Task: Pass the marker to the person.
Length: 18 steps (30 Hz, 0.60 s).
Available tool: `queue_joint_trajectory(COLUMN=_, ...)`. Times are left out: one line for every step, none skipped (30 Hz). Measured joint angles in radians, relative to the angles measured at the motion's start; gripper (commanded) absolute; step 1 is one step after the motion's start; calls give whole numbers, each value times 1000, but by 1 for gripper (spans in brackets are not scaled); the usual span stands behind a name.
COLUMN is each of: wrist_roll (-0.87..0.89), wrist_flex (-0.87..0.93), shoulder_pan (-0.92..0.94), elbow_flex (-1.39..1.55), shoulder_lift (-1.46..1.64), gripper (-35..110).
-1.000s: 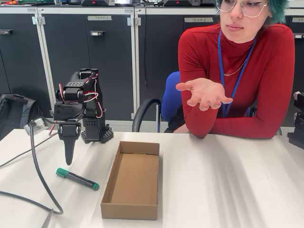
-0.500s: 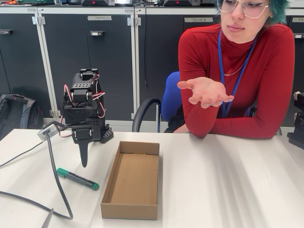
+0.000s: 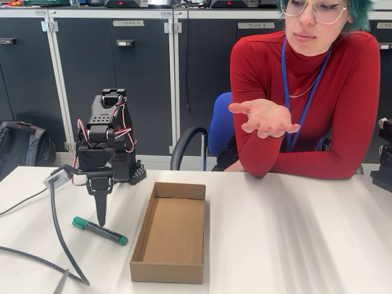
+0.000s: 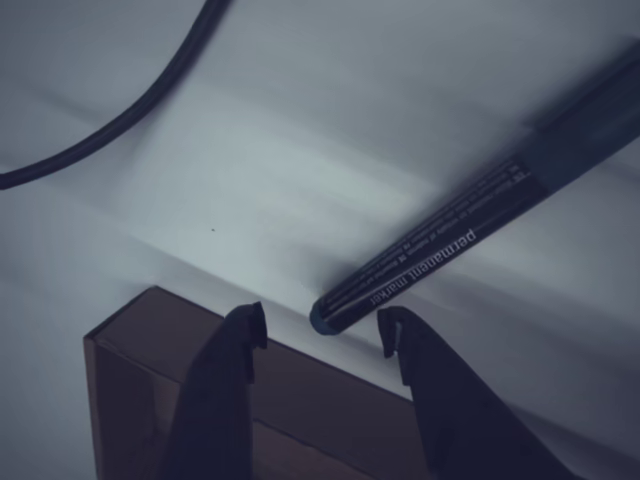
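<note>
The marker [image 3: 99, 231] lies flat on the white table, green cap to the left, left of the cardboard box. My gripper [image 3: 101, 220] points straight down, its tips just above the marker's middle. In the wrist view the marker [image 4: 470, 240] runs diagonally, and its near end sits just ahead of the gap between my open fingertips; the gripper [image 4: 322, 325] holds nothing. The person [image 3: 312, 92] in a red top sits behind the table at the right, one hand [image 3: 266, 117] held out palm up, well above the table.
An open, shallow cardboard box [image 3: 171, 229] lies right of the marker, and its edge [image 4: 150, 310] is close below my fingers. A black cable [image 3: 58, 245] loops over the table at the left. A blue chair [image 3: 211, 131] stands behind the table.
My arm swung right, then came back a little left and lowered, so the tips now hang just over the marker. The marker, box and outstretched hand stayed put.
</note>
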Motion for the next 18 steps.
queue_joint_trajectory(wrist_roll=-2, wrist_flex=0, shoulder_pan=2, elbow_flex=0, shoulder_lift=0, gripper=27)
queue_joint_trajectory(wrist_roll=9, wrist_flex=0, shoulder_pan=3, elbow_flex=0, shoulder_lift=0, gripper=28)
queue_joint_trajectory(wrist_roll=12, wrist_flex=3, shoulder_pan=3, elbow_flex=0, shoulder_lift=0, gripper=28)
queue_joint_trajectory(wrist_roll=11, wrist_flex=5, shoulder_pan=3, elbow_flex=0, shoulder_lift=0, gripper=27)
queue_joint_trajectory(wrist_roll=8, wrist_flex=14, shoulder_pan=2, elbow_flex=-3, shoulder_lift=0, gripper=27)
queue_joint_trajectory(wrist_roll=18, wrist_flex=25, shoulder_pan=2, elbow_flex=-8, shoulder_lift=0, gripper=27)
queue_joint_trajectory(wrist_roll=23, wrist_flex=34, shoulder_pan=0, elbow_flex=-17, shoulder_lift=0, gripper=27)
queue_joint_trajectory(wrist_roll=17, wrist_flex=44, shoulder_pan=0, elbow_flex=-26, shoulder_lift=0, gripper=27)
queue_joint_trajectory(wrist_roll=21, wrist_flex=55, shoulder_pan=0, elbow_flex=-40, shoulder_lift=0, gripper=27)
queue_joint_trajectory(wrist_roll=26, wrist_flex=69, shoulder_pan=2, elbow_flex=-54, shoulder_lift=0, gripper=26)
queue_joint_trajectory(wrist_roll=26, wrist_flex=86, shoulder_pan=2, elbow_flex=-67, shoulder_lift=0, gripper=26)
queue_joint_trajectory(wrist_roll=28, wrist_flex=92, shoulder_pan=6, elbow_flex=-83, shoulder_lift=0, gripper=26)
queue_joint_trajectory(wrist_roll=34, wrist_flex=98, shoulder_pan=11, elbow_flex=-94, shoulder_lift=0, gripper=26)
queue_joint_trajectory(wrist_roll=35, wrist_flex=106, shoulder_pan=17, elbow_flex=-106, shoulder_lift=0, gripper=26)
queue_joint_trajectory(wrist_roll=41, wrist_flex=114, shoulder_pan=21, elbow_flex=-115, shoulder_lift=0, gripper=26)
queue_joint_trajectory(wrist_roll=46, wrist_flex=123, shoulder_pan=23, elbow_flex=-121, shoulder_lift=0, gripper=26)
queue_joint_trajectory(wrist_roll=54, wrist_flex=135, shoulder_pan=23, elbow_flex=-126, shoulder_lift=0, gripper=26)
queue_joint_trajectory(wrist_roll=63, wrist_flex=149, shoulder_pan=23, elbow_flex=-130, shoulder_lift=0, gripper=27)
